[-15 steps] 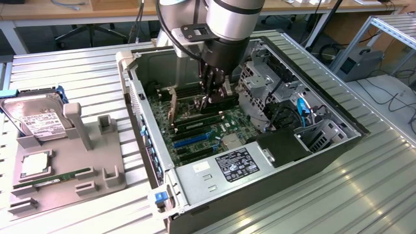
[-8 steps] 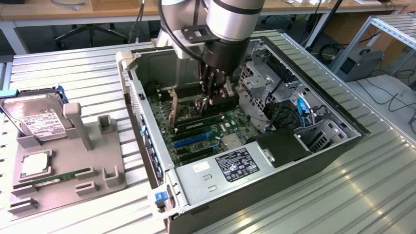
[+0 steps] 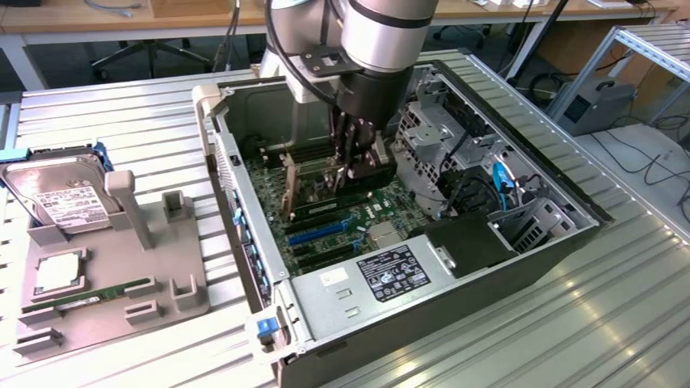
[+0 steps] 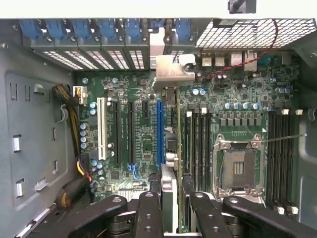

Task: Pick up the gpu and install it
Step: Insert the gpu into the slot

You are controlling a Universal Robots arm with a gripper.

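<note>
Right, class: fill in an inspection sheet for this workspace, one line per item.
Surface: ribbed metal table carrying an open PC case and a grey fixture tray.
Job's things: gpu edge-on above the motherboard, bracket at the rear slots.
Clutter: hard drive and RAM stick on the tray.
Grippers: claw shut on the gpu, inside the case.
Cables: blue cable and a yellow-black bundle in the case.
Surroundings: desks and chair behind.

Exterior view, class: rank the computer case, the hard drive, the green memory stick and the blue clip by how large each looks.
1. Computer case
2. Hard drive, nearer the exterior view's left
3. Memory stick, long but thin
4. Blue clip
</note>
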